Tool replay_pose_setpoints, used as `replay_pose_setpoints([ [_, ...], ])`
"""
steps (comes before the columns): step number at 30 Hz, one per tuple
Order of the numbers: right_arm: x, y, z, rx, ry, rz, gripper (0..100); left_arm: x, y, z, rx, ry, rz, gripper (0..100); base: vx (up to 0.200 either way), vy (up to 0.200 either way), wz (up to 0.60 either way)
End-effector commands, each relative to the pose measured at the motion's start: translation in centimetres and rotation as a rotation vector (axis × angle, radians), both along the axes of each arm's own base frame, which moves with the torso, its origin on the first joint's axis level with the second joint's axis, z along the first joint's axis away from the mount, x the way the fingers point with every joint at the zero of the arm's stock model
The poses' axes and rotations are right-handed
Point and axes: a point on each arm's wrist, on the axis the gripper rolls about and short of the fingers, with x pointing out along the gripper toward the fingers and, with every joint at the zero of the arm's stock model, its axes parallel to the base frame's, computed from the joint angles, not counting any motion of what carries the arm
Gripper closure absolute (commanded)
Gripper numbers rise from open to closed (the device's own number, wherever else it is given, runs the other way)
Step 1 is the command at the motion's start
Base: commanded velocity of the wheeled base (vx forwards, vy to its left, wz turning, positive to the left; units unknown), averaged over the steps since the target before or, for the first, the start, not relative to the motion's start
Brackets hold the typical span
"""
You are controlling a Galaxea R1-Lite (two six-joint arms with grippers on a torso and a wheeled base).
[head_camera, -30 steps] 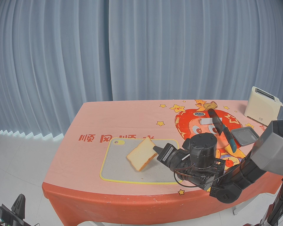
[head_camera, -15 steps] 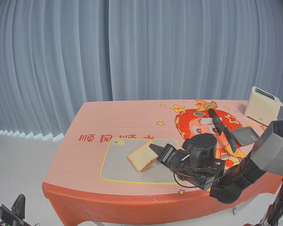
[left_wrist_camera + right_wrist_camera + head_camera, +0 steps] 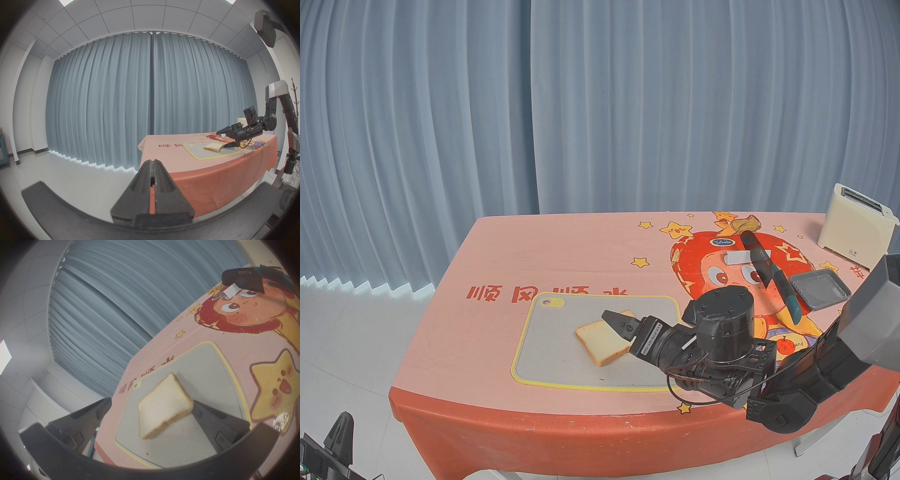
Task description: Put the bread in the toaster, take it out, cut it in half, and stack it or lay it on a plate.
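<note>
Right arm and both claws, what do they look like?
The right arm has a grey boxy link, then black joints with a round black drum at the wrist and thin black cables looped below it. The right claw is black with two tapered fingers and a white printed label on its body. The left claw is black too, wedge-shaped, with the orange tablecloth showing through the gap between its fingers.

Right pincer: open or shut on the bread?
Open: right pincer fingers stand wide apart, either side of the bread lying on the cutting board.
</note>
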Motion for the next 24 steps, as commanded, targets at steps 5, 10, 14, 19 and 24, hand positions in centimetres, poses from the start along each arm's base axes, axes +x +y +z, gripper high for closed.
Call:
replay_pose_setpoints([
  [5,-0.6,0.3,1.6,-0.014,0.006,0.020,0,0.1,0.0,-0.5,0.000,0.017,0.000,100,0.000,0.000,0.00],
  [10,-0.8,0.0,2.2,-0.022,0.012,0.022,0,0.1,0.0,-0.5,0.000,0.017,0.000,100,0.000,0.000,0.00],
  [14,-1.1,-0.4,2.4,-0.050,0.043,0.020,0,0.1,0.0,-0.5,0.000,0.019,0.000,100,0.000,0.000,0.00],
  [19,-1.4,-0.6,3.4,-0.036,0.029,0.022,0,0.1,0.0,-0.5,0.000,0.019,0.000,100,0.000,0.000,0.00],
  [24,-1.9,-1.1,4.0,-0.084,0.080,0.025,0,0.1,0.0,-0.5,0.000,0.019,0.000,100,0.000,0.000,0.00],
])
